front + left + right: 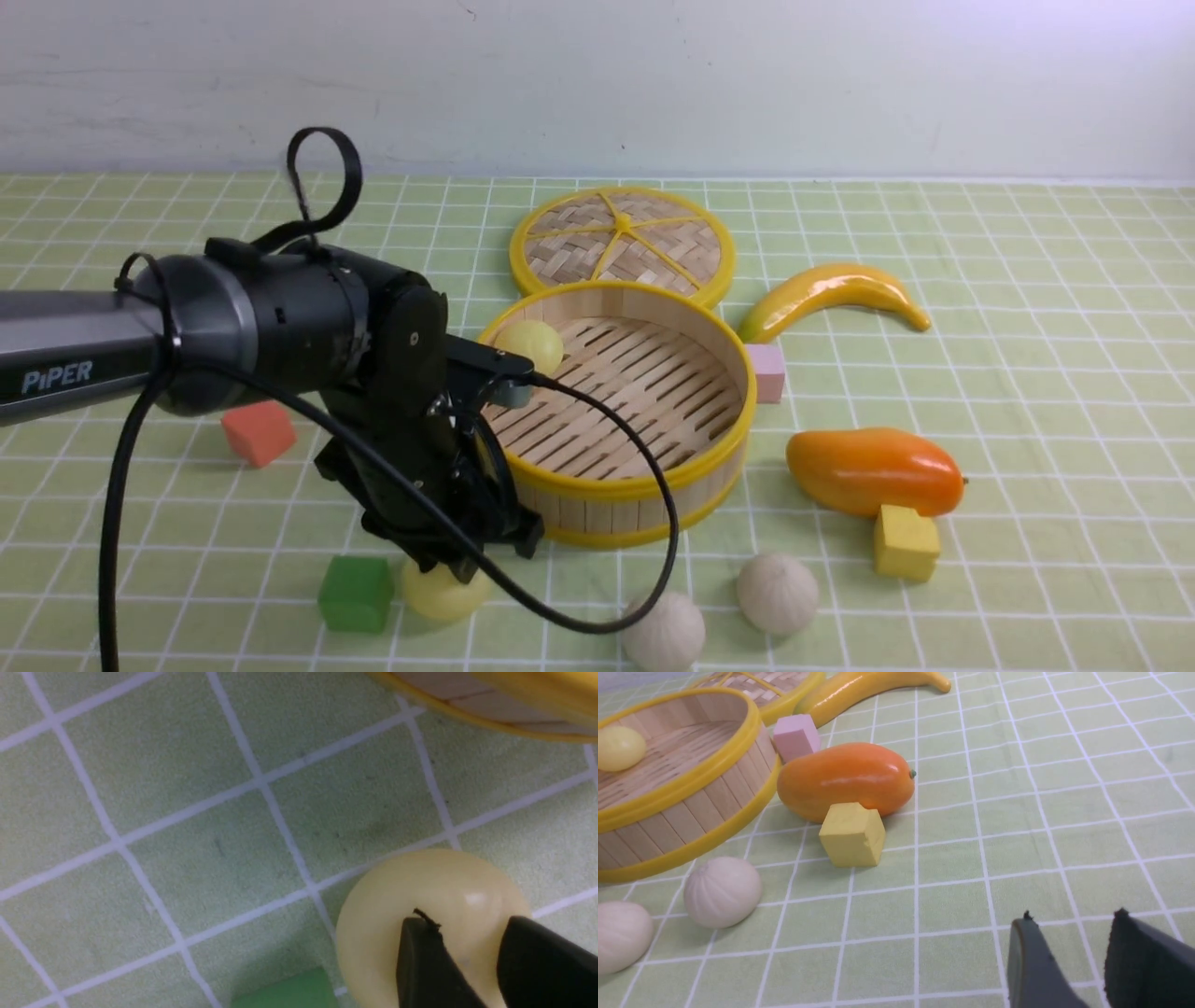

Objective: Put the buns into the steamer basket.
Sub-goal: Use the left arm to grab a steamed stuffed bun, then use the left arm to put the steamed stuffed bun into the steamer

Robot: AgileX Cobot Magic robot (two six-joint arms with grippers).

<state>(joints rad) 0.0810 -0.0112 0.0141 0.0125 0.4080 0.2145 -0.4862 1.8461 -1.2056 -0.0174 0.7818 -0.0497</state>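
Four buns show: one yellow bun (pixel 532 343) lies inside the basket (pixel 653 487) against its left wall. The second yellow bun (pixel 439 594) sits by the worktop's near edge, with a white bun (pixel 665 633) and a second white bun (pixel 777 592) to its right. The left gripper (pixel 467 921) hangs over that yellow one, jaws narrowly parted and holding nothing. The right gripper (pixel 1073 917) is parted and empty over bare cloth.
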